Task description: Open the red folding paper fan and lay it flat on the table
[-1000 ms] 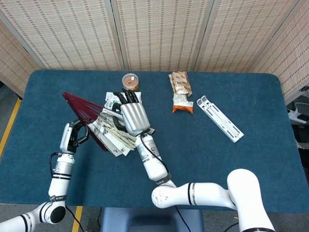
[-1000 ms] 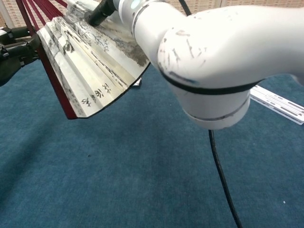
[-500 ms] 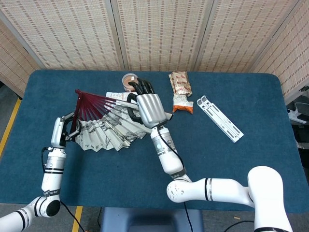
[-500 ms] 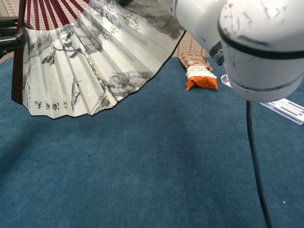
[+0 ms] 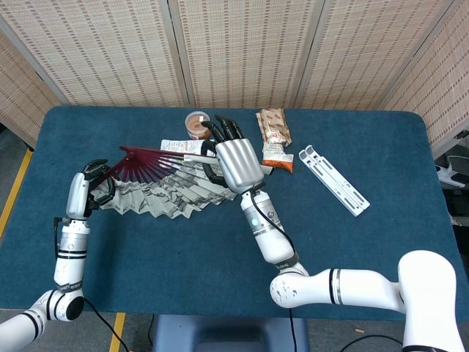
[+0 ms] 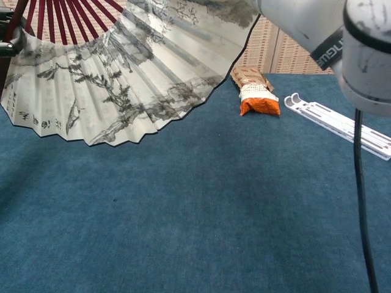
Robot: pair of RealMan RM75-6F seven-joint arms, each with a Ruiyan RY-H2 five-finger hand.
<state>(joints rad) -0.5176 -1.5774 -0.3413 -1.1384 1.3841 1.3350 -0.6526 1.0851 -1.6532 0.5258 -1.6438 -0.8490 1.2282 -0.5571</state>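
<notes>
The fan (image 5: 165, 192) is spread wide above the table's left half, with dark red ribs (image 5: 146, 160) and a white ink-painted leaf. In the chest view the fan (image 6: 116, 73) fills the upper left, raised off the cloth. My left hand (image 5: 91, 185) grips the fan's left outer guard. My right hand (image 5: 236, 160) holds the right outer guard, fingers curled around it. In the chest view only the right arm (image 6: 342, 43) shows at the upper right; the left hand (image 6: 7, 49) barely shows at the left edge.
A small brown-lidded cup (image 5: 197, 124) stands behind the fan. A snack packet (image 5: 273, 138) lies at centre back, also seen as snack packet (image 6: 253, 91). A white folding stand (image 5: 333, 179) lies to the right, white stand (image 6: 342, 125). The blue table (image 5: 352, 242) has its front edge near.
The fan has spread from a narrow bundle to a wide arc. My right hand moved right and back with its guard; my left hand moved left with the other guard.
</notes>
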